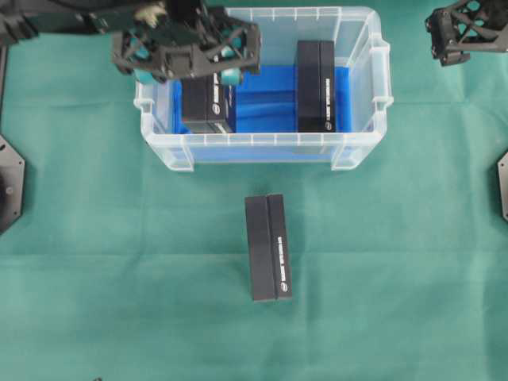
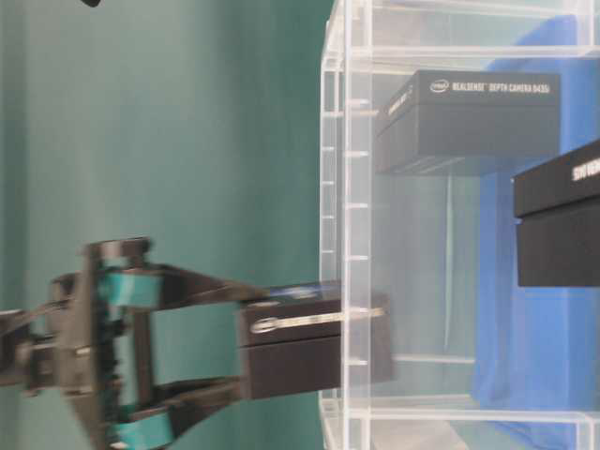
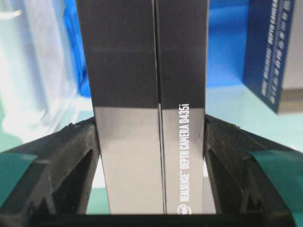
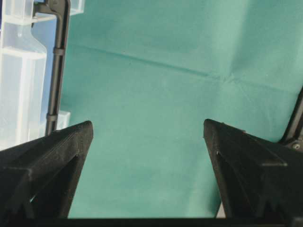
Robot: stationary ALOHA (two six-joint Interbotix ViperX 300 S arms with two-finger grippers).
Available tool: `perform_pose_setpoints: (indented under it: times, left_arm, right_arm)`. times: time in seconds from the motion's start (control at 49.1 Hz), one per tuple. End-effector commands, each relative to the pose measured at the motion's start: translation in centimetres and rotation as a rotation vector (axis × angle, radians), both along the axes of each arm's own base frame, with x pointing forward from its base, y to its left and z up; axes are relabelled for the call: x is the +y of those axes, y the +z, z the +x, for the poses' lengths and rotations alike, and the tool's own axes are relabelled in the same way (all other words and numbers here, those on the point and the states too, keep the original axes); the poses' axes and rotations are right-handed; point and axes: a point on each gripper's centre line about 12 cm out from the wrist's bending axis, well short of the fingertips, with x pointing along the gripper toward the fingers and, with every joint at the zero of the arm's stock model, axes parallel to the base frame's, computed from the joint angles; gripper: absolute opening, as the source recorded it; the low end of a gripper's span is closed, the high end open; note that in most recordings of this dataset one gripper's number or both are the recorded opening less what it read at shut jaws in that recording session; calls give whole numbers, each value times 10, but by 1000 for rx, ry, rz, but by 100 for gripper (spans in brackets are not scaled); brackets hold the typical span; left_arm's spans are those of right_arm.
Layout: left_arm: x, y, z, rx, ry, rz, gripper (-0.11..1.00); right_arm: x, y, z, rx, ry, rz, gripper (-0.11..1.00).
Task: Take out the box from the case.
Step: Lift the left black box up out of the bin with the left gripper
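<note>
The case [image 1: 361, 151] is a clear plastic tub with a blue cloth floor, at the top middle of the table. My left gripper [image 1: 194, 75] is over its left part, shut on a black box [image 1: 208, 107]. The left wrist view shows that box [image 3: 147, 118] clamped between both fingers [image 3: 80, 156]. In the table-level view the held box [image 2: 300, 347] stands half out past the case's rim [image 2: 342, 169]. A second black box [image 1: 316, 86] rests inside the case on the right. My right gripper [image 1: 464, 32] is open and empty, off beyond the case's right end.
A third black box [image 1: 268, 248] lies on the green cloth in front of the case. The right wrist view shows bare green cloth between the fingers [image 4: 57, 156] and the case's corner [image 4: 19, 71] at the left.
</note>
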Motion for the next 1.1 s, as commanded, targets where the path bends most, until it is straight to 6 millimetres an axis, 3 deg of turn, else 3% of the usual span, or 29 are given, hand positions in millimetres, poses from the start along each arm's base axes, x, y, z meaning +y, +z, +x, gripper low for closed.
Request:
perform_pose_setpoints:
  times: [0.0, 0.183, 0.448, 1.079]
  left_arm:
    - [-5, 41, -9, -75, -5, 14, 61]
    - [-7, 74, -19, -94, 2, 18, 61]
    - [-10, 104, -25, -85, 4, 18, 61]
    - [-11, 105, -26, -64, 6, 18, 61]
  right_arm:
    - [0, 7, 0, -28, 4, -15, 91]
    - [0, 7, 0, -30, 5, -16, 91]
    - [1, 7, 1, -30, 6, -15, 91]
    - [5, 7, 3, -33, 16, -12, 91]
